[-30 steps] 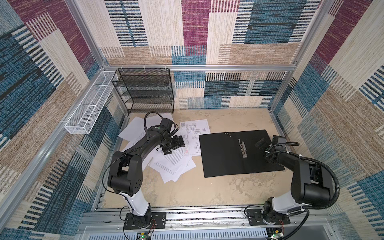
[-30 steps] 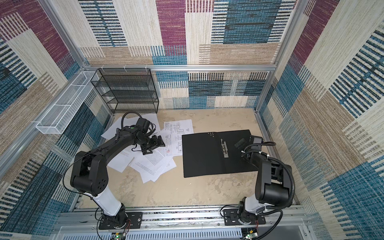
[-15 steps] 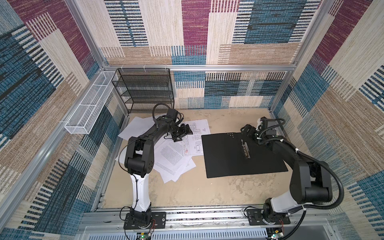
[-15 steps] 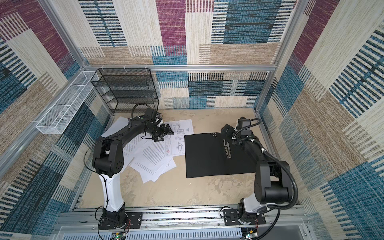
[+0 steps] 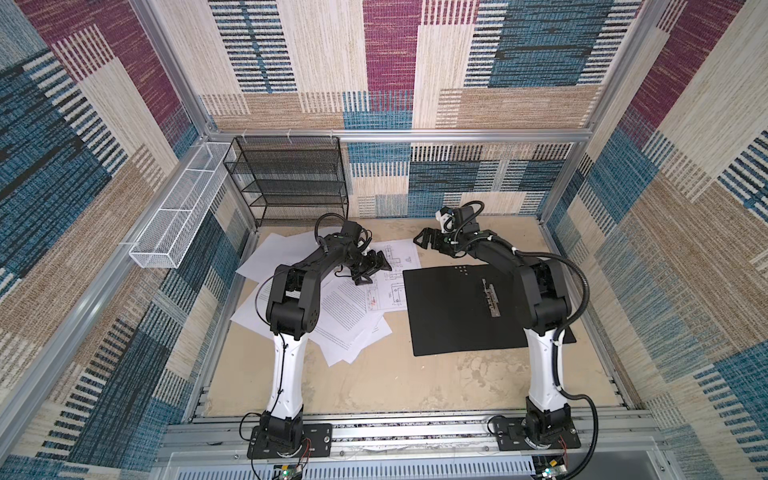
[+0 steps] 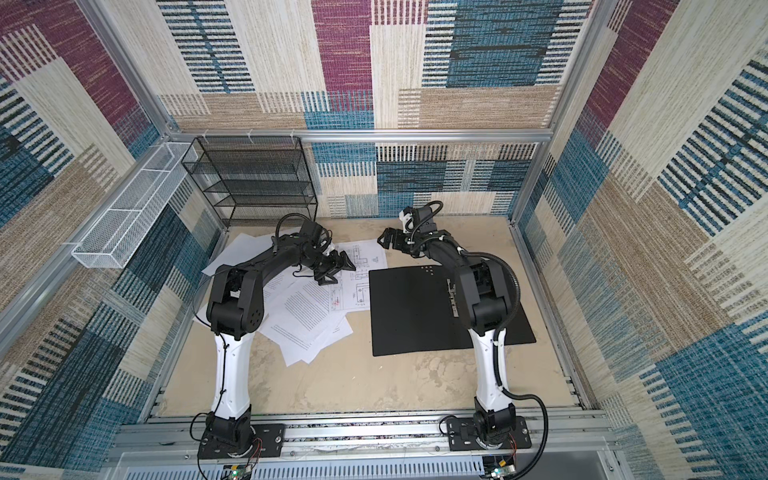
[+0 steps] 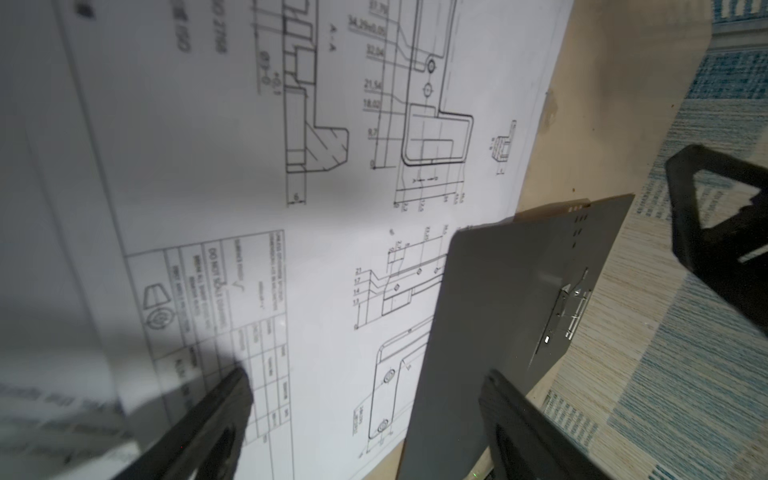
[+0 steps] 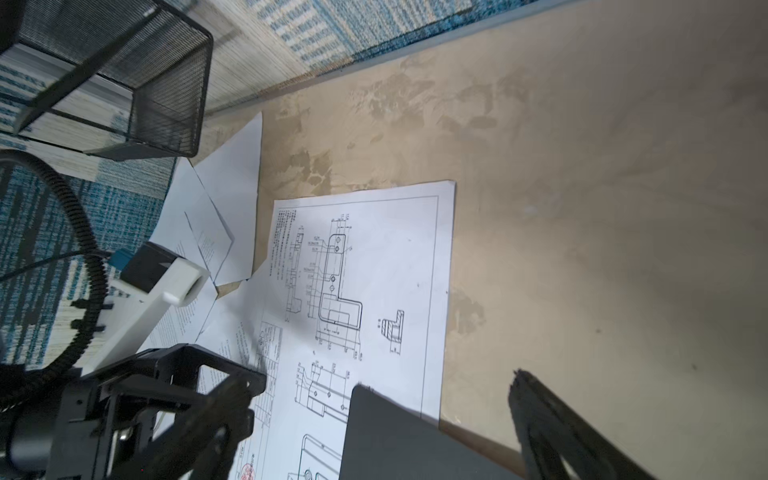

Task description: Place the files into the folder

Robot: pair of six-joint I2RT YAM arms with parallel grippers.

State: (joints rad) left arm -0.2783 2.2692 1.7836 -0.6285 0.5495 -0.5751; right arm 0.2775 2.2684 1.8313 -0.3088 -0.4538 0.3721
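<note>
Both tools, the left tool [image 5: 374,276] and the right tool [image 5: 420,244], stand spread and empty near the folder [image 5: 449,316]; its edge covers the drawing sheet [image 5: 392,291], so dragging could crumple it.

top views look down from high; both wrist views skim close over the files [image 7: 232,137].

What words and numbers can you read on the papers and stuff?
"A-A": on the drawing sheet, beside the cut view.
"21,54", "18,02": measurements on that sheet.
"DO NOT SCALE DRAWING": in its title box, faint.
"21", "17", "14", "13": beside a lower sketch.
Text pages: print too small to read.
Folder: no readable text.
</note>
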